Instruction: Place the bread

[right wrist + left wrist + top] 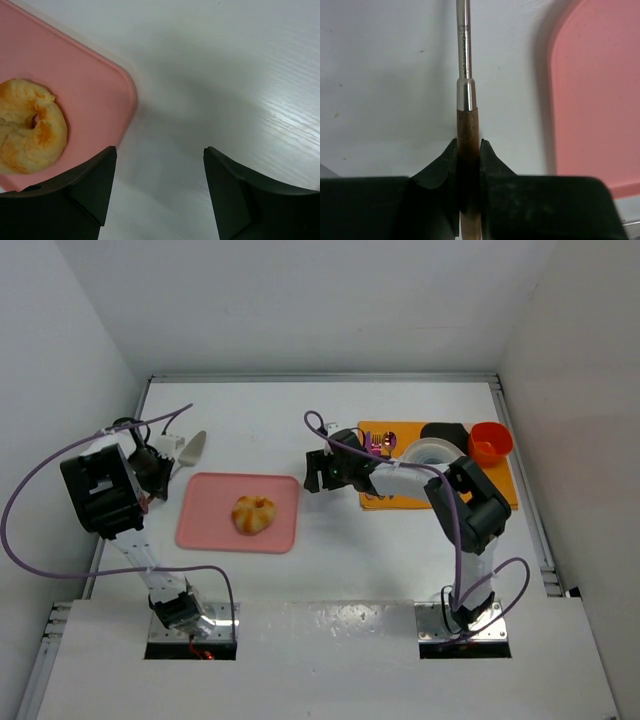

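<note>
The bread (253,514), a golden-brown knotted bun, lies in the middle of a pink tray (200,525). It also shows at the left of the right wrist view as the bread (30,125) on the tray (100,85). My right gripper (160,150) stands open over bare table just past the tray's right corner, holding nothing. In the top view the right gripper (312,472) faces the tray. My left gripper (469,142) is shut on the brown wooden handle of a metal server (464,50), left of the tray (595,100). Its blade (193,448) lies on the table.
An orange mat (505,495) at the right back holds a purple utensil (377,444), a black item (443,430), a white round container (433,453) and an orange cup (490,443). White walls enclose the table on three sides.
</note>
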